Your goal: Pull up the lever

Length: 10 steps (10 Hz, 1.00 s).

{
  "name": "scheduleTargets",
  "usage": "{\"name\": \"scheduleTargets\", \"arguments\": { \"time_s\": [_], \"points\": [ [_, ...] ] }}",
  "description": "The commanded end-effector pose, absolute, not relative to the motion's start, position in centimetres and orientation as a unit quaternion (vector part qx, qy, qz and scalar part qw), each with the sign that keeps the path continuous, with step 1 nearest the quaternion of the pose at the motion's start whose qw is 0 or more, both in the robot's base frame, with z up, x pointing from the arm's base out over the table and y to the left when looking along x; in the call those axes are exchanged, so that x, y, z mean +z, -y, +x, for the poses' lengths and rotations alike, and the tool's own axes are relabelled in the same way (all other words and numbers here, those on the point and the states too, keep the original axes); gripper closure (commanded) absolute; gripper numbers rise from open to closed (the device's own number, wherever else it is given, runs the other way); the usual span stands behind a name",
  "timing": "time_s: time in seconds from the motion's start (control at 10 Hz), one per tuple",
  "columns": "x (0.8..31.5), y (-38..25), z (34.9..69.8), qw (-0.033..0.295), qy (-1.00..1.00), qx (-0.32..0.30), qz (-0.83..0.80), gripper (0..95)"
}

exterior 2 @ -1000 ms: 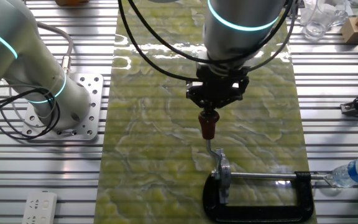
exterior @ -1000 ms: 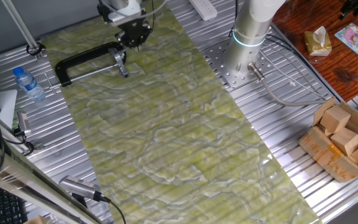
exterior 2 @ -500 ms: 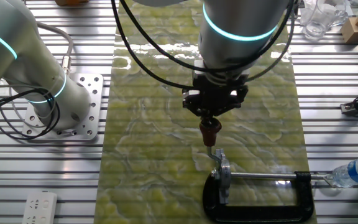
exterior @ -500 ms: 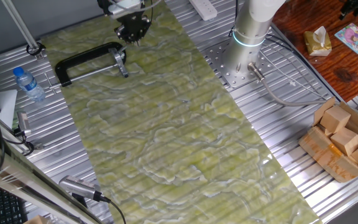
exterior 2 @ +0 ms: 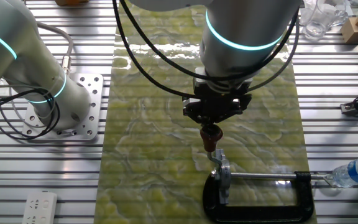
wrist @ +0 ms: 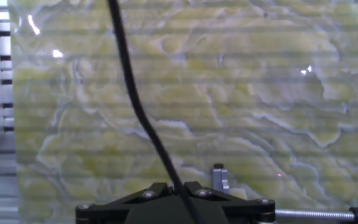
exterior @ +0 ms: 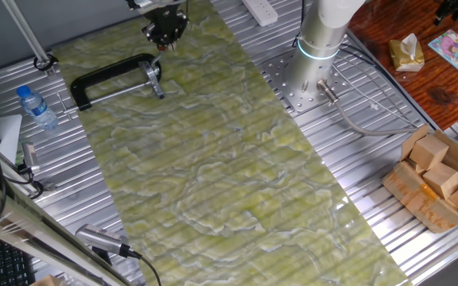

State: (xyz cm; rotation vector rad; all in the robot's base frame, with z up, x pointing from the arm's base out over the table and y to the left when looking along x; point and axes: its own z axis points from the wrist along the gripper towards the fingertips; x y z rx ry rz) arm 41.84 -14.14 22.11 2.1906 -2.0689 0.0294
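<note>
- Fixed views showed no brand name or legible writing anywhere; a colourful card point(exterior: 452, 46) on the brown wooden side surface point(exterior: 396, 24) carried a picture too small to read.
- The counter point(exterior: 94, 175) was ribbed aluminium, covered down the middle by a long green-and-white marbled mat point(exterior: 213, 159).
- A second arm's grey base point(exterior 2: 48, 93), with teal light rings, was bolted to a perforated plate at one side of the mat.
- A cardboard box of wooden blocks point(exterior: 440, 179) sat at the counter's edge, well apart from the work area.
- A large black C-shaped clamp point(exterior 2: 260, 199) lay flat on the mat, a long silver rod point(exterior 2: 263, 177) running through it.
- A white power strip point(exterior 2: 39, 207) lay on the ribbed metal, and a clear water bottle point(exterior: 36, 107) with a blue cap lay just beside the clamp's far end.
- The gripper point(exterior 2: 212, 128) hung directly above the clamp's screw end, fingers drawn together on the red-brown tip of the lever point(exterior 2: 211, 138).
- The lever stood nearly upright, its thin metal stem bending down into the clamp's silver fitting point(exterior 2: 221, 177).
- Hand view showed a black cable point(wrist: 138, 106) crossing the mat and the fitting's top near the bottom edge; the lever itself was hidden there.
</note>
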Motion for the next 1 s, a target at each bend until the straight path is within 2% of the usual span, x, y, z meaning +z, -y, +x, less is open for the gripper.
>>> {"name": "scheduleTargets", "arguments": {
  "time_s": [0.1,1.0],
  "points": [
    [22.4,14.3,41.8,0.065,0.680,0.014,0.730,95.0],
    [22.8,16.0,40.9,0.069,0.668,0.028,0.740,95.0]
  ]
}}
